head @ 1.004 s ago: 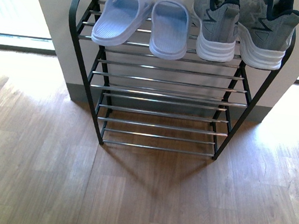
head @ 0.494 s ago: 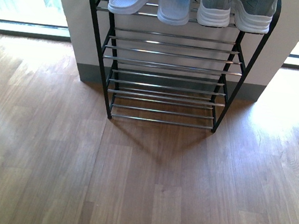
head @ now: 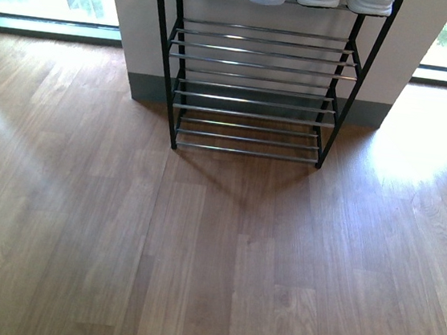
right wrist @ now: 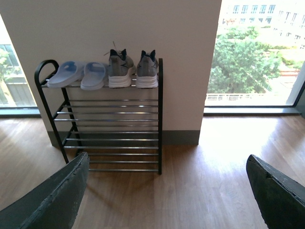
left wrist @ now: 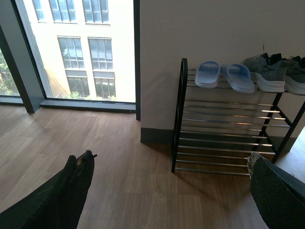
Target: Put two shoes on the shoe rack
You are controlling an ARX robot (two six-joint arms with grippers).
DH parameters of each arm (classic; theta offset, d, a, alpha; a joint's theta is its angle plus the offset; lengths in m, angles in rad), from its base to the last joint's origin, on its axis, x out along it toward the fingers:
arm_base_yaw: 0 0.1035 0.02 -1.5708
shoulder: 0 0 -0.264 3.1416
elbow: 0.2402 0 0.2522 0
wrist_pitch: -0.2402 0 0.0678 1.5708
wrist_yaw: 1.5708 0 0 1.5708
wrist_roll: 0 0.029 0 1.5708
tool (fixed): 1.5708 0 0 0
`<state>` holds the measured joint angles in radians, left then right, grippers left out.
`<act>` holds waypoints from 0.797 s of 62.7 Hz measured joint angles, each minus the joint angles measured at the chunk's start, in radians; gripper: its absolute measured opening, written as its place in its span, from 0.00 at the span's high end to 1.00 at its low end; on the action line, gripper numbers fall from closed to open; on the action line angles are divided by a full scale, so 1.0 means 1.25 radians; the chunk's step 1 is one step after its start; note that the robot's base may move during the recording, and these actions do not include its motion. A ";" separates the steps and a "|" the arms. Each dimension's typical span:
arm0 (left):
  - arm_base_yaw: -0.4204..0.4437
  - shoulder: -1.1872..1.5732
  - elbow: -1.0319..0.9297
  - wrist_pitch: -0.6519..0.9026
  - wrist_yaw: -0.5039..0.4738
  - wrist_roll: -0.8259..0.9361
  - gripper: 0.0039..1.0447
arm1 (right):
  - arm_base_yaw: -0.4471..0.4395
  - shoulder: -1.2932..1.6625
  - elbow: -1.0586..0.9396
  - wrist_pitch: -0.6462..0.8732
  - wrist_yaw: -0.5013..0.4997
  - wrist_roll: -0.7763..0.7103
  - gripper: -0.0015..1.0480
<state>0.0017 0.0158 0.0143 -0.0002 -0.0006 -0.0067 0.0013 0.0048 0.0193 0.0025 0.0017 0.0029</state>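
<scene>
Strong daylight is admitted through tall windows (left wrist: 76, 52) on both sides, and the glass is blown out to near white in the front view. Bright patches of glare are thrown across the wooden floor (head: 419, 149). A soft shadow is cast forward beneath the shoe rack (head: 252, 90). Focus is held sharp throughout, though the dark gripper fingers (right wrist: 52, 200) are rendered slightly soft at close range.

Grey sneakers (right wrist: 133, 69), pale blue slides (right wrist: 78, 74) — black, chrome-barred rack (right wrist: 112, 126).
</scene>
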 joint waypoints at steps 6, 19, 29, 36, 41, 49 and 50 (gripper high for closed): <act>0.000 0.000 0.000 0.000 0.000 0.000 0.09 | 0.000 0.000 0.000 0.000 0.001 0.000 0.09; 0.000 0.000 0.000 0.000 0.000 0.000 0.09 | 0.000 0.000 0.000 0.000 -0.001 0.000 0.09; 0.000 0.000 0.000 0.000 0.000 0.000 0.09 | 0.000 0.000 0.000 0.000 -0.002 0.000 0.09; 0.000 0.000 0.000 0.000 0.000 0.000 0.09 | 0.000 0.000 0.000 0.000 -0.001 0.000 0.09; 0.000 0.000 0.000 0.000 0.000 0.000 0.09 | 0.000 -0.001 0.000 0.000 -0.002 0.000 0.09; 0.000 0.000 0.000 0.000 0.000 0.000 0.09 | 0.000 0.000 0.000 0.000 -0.001 0.000 0.09; 0.000 0.000 0.000 0.000 0.000 0.000 0.09 | 0.000 0.000 0.000 0.000 -0.001 0.000 0.09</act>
<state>0.0017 0.0158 0.0143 -0.0002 -0.0002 -0.0067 0.0013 0.0044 0.0193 0.0021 0.0002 0.0029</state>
